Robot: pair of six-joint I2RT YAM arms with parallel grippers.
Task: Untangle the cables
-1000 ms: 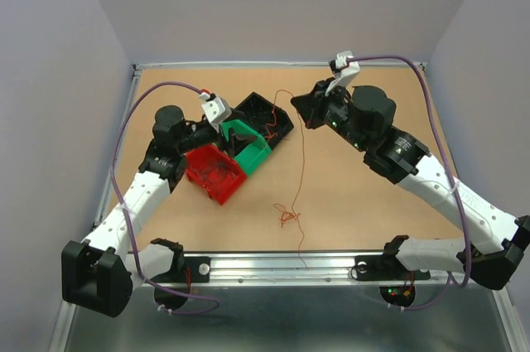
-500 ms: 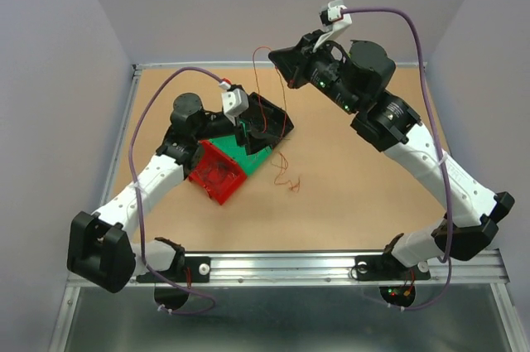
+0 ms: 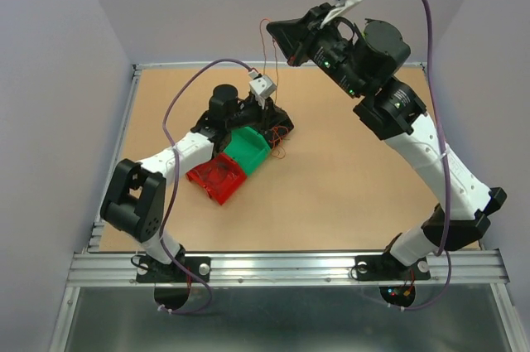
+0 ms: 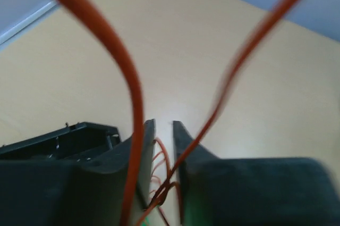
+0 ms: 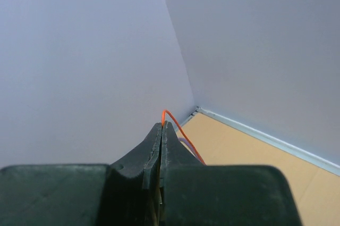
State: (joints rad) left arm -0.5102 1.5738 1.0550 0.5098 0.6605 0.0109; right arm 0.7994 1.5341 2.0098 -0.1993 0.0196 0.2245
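The cables are thin red-orange wire. A small tangle [image 3: 282,140] hangs in the air by the black bin, and two strands rise from it to my raised right gripper [image 3: 273,31]. That gripper [image 5: 162,125] is shut on the wire [image 5: 181,133], which loops out over its tips. My left gripper [image 3: 277,127] is lower, at the tangle. In the left wrist view its jaws [image 4: 163,126] stand almost together with the knot of wire [image 4: 162,190] pinched between them, and two blurred strands [image 4: 131,80] cross close in front of the camera.
A black bin [image 3: 282,115], a green bin [image 3: 248,150] and a red bin [image 3: 217,180] sit together left of centre under the left arm. Grey walls enclose the table on three sides, with a metal rail [image 3: 281,262] along the near edge.
The right gripper rose higher, lifting the wire off the table. The left arm reached forward over the bins to the tangle and its jaws closed around it.
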